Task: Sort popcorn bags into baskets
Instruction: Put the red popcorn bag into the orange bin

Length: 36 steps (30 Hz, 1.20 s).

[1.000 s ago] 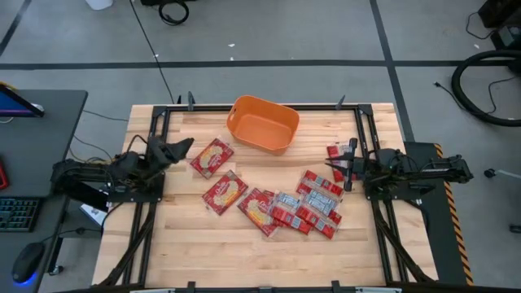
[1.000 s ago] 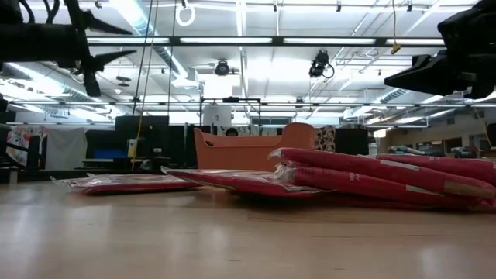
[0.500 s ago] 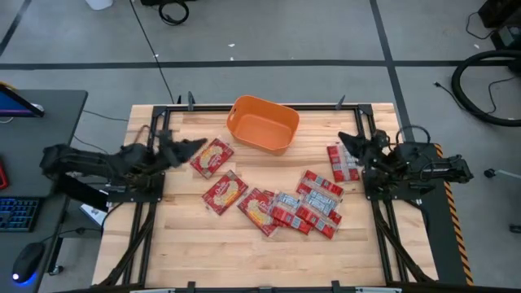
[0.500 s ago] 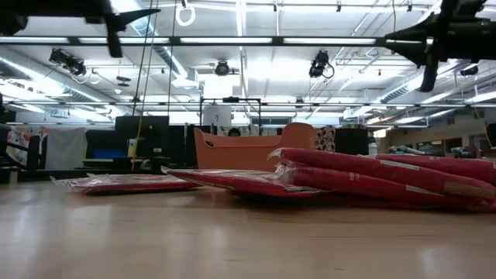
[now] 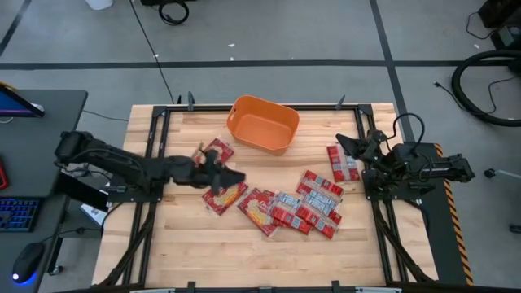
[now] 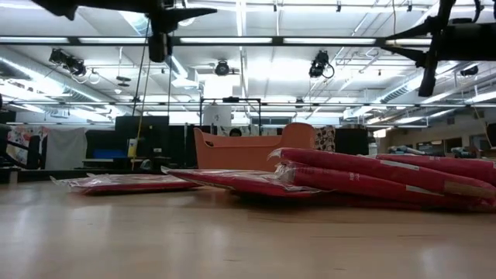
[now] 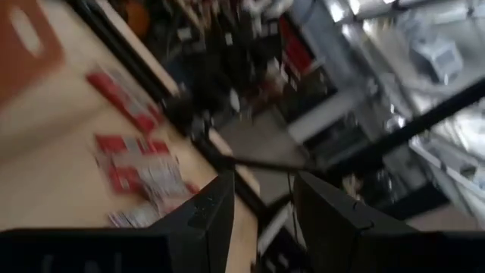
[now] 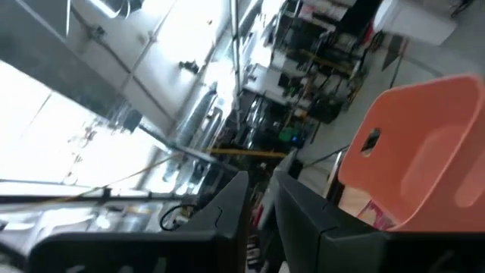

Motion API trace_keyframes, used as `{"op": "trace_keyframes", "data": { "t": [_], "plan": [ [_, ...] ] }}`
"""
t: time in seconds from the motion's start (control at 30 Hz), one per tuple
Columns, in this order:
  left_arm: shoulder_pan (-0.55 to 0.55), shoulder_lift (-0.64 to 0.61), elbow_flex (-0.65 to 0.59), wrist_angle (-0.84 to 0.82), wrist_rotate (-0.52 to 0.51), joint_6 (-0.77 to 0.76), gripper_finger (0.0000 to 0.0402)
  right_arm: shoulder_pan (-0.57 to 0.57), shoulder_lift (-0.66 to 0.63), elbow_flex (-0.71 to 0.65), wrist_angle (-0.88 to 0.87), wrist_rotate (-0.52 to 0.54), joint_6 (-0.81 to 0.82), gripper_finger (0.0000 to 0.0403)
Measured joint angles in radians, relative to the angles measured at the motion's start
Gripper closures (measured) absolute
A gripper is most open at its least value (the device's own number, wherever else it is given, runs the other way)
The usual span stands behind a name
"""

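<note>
Left gripper hangs open and empty over the popcorn bags left of the main pile, below the orange tub. Likely the reach-to-pick step: next it must descend and close on one packet.

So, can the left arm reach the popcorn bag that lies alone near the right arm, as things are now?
Probably not easily. The left gripper hangs over the bags on its own side, and the lone popcorn bag lies across the table, beside the right gripper. Nothing blocks the way, but the right arm is much closer.
</note>
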Motion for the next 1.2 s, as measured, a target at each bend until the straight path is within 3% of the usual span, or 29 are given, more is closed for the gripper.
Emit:
{"op": "trace_keyframes", "data": {
  "t": [0.17,0.37,0.63,0.77,1.0,1.2],
  "plan": [
    [-0.055,0.169,0.141,-0.084,0.081,0.025,0.026,0.0,0.0,0.0,0.03,-0.036,-0.001,0.0335],
    [-0.11,0.342,0.352,-0.425,0.241,0.175,0.026,0.0,0.0,0.0,0.086,-0.123,-0.062,0.0335],
    [-0.157,0.555,0.656,-0.913,0.266,0.588,0.0237,0.0,0.058,0.0,0.048,-0.143,-0.056,0.0335],
    [-0.191,0.65,0.744,-1.092,0.145,0.807,0.0205,0.0,0.104,0.0,0.049,-0.164,-0.006,0.0335],
    [-0.254,0.745,0.765,-1.202,-0.229,1.056,0.0176,0.0,0.15,0.0,0.041,-0.244,0.023,0.0335],
    [-0.261,0.83,0.765,-1.181,-0.213,1.066,0.0181,0.0,0.157,0.0,0.043,-0.235,0.023,0.0335]
  ]
}}
